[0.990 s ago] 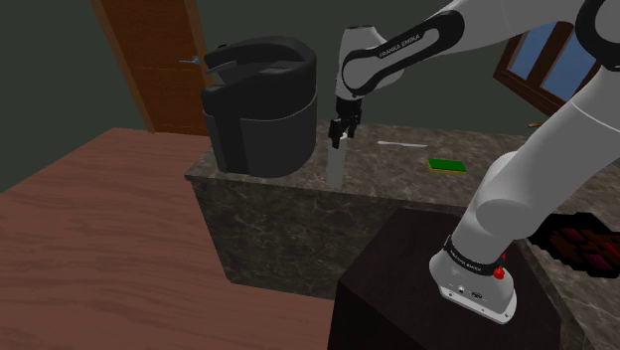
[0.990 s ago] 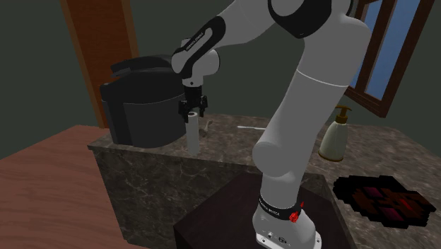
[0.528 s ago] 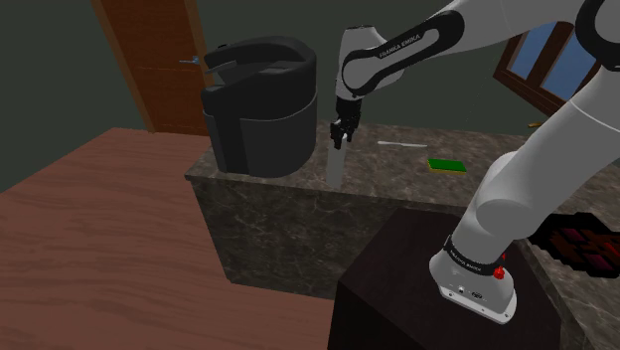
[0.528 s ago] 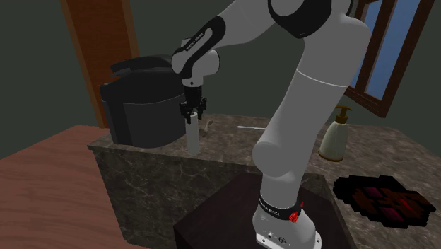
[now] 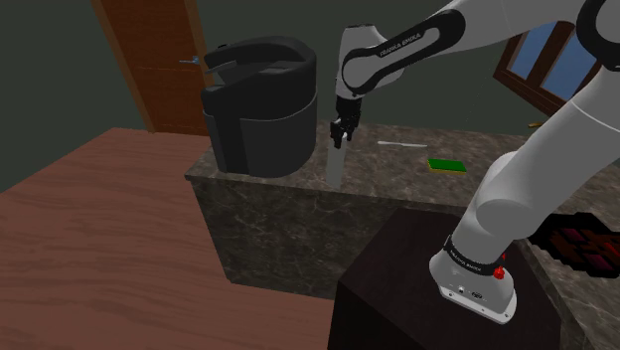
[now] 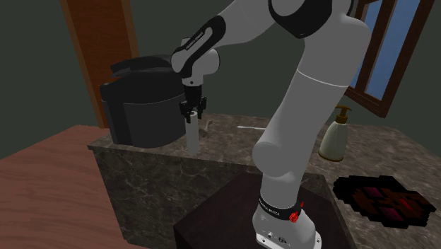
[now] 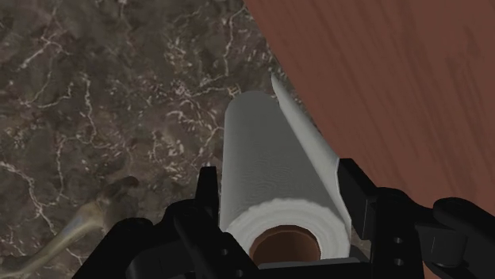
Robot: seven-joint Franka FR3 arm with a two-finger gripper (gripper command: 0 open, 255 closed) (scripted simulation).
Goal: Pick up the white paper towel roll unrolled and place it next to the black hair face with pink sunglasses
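From my end: the marbled counter (image 5: 397, 164) fills the middle, with a big black bucket-shaped appliance (image 5: 260, 104) sitting on it. Just beside that, toward the shoulder view's right, the grey-white paper towel roll (image 7: 270, 158) stands upright near the counter's front edge. The gripper (image 7: 278, 181) has it clamped, one finger pressed on each side of its top end. Can't tell if its bottom touches the stone.

On the counter (image 5: 407, 182), the paper towel roll (image 5: 336, 167) stands beside the appliance (image 5: 260, 109), near the edge.
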